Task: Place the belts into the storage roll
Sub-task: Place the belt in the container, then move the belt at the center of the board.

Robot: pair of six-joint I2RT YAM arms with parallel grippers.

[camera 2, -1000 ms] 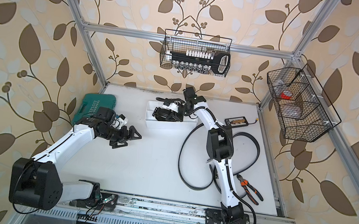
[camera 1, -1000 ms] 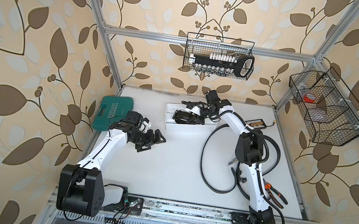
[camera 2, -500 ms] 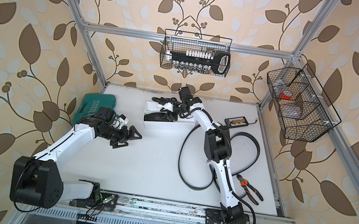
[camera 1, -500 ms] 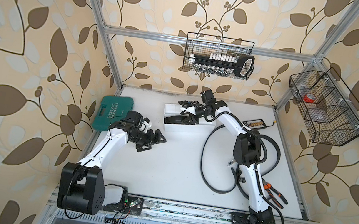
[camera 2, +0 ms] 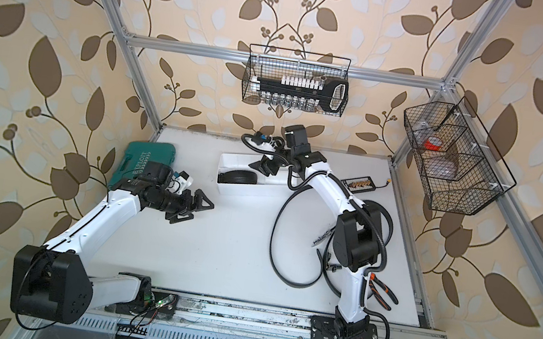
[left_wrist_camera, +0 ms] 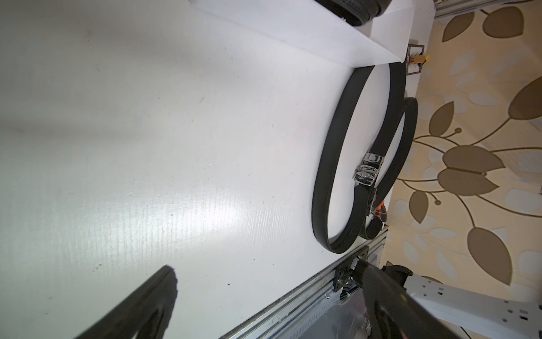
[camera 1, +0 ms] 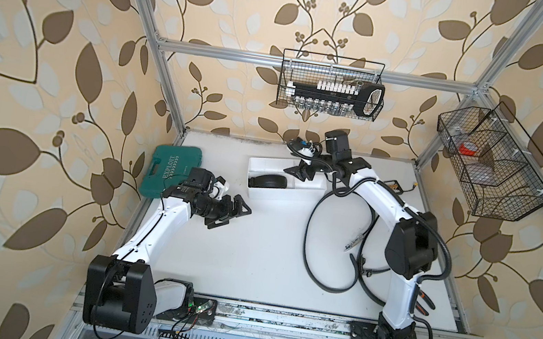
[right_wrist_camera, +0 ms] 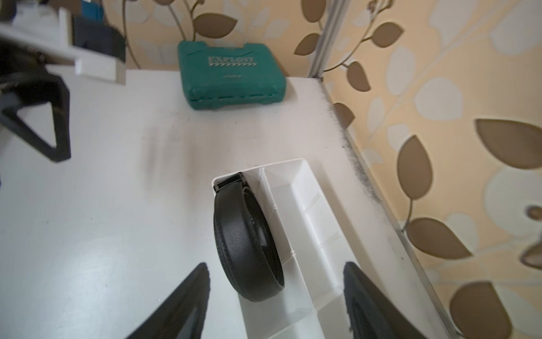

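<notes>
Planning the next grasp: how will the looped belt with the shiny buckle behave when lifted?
The looped belt lies in a slack open curve, so it would probably droop. Its metal buckle likely weighs that end down. Standing on edge, it may topple if nudged.

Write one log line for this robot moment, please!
right gripper open above tray | coiled belt in tray | loose belts on table | left gripper open, empty

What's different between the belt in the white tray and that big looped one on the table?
The tray belt is wound into a tight coil; the looped belt sprawls in a wide open loop. The tray belt sits inside the white tray; the looped belt lies on the table. Both are narrow black straps.
</notes>
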